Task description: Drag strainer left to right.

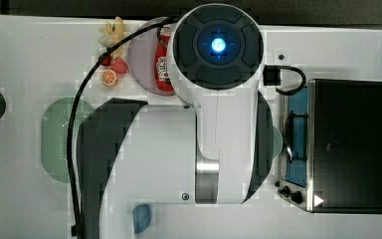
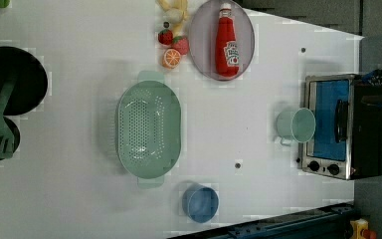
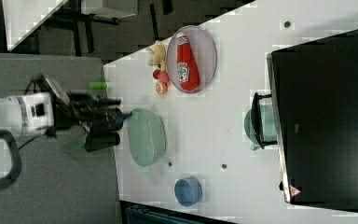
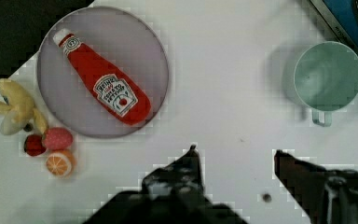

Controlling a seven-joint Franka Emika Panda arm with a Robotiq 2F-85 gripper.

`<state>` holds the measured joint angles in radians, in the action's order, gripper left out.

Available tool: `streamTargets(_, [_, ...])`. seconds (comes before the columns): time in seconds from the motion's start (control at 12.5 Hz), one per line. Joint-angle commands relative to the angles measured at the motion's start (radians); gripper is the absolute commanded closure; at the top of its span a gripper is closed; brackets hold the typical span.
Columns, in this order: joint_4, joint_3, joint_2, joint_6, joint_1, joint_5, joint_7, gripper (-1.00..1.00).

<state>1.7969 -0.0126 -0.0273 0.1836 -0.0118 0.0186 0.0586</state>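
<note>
Hanging high with nothing in it, my gripper (image 4: 235,156) shows in the wrist view as two dark fingers parted wide over bare white table (image 4: 223,93), with a ketchup bottle (image 4: 103,85) on a grey plate (image 4: 144,42) and a mint mug (image 4: 327,75) beyond them. From the top view my own arm covers most of the scene, and the strainer (image 1: 54,139) peeks out at the top view's left. In the left view the strainer (image 2: 149,130) sits upright mid-table, well apart from the mug (image 2: 296,125) and toaster oven (image 2: 340,124), with a blue cup (image 2: 200,202) near one end tab. The right view has my gripper (image 3: 103,123) raised clear of the strainer (image 3: 145,136). I judge the drag has not begun: I should descend, hook a finger inside the rim, press lightly and pull slowly, steering between the plate and the blue cup. Under everything is a smooth white tabletop, so it should slide; dark floor surrounds it
</note>
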Motion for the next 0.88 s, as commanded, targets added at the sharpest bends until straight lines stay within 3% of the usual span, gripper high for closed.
streamTargets(0.08, [0.193,-0.05,-0.406,-0.189,0.011,0.024,-0.129,-0.59])
streamTargets(0.24, [0.194,-0.051,-0.406,-0.188,0.011,0.024,-0.129,-0.99])
streamTargets(0.64, [0.213,0.074,-0.343,-0.133,-0.028,-0.021,-0.192,-1.0])
streamTargets(0.88, [0.228,0.233,-0.248,-0.037,-0.035,-0.023,-0.437,-1.0])
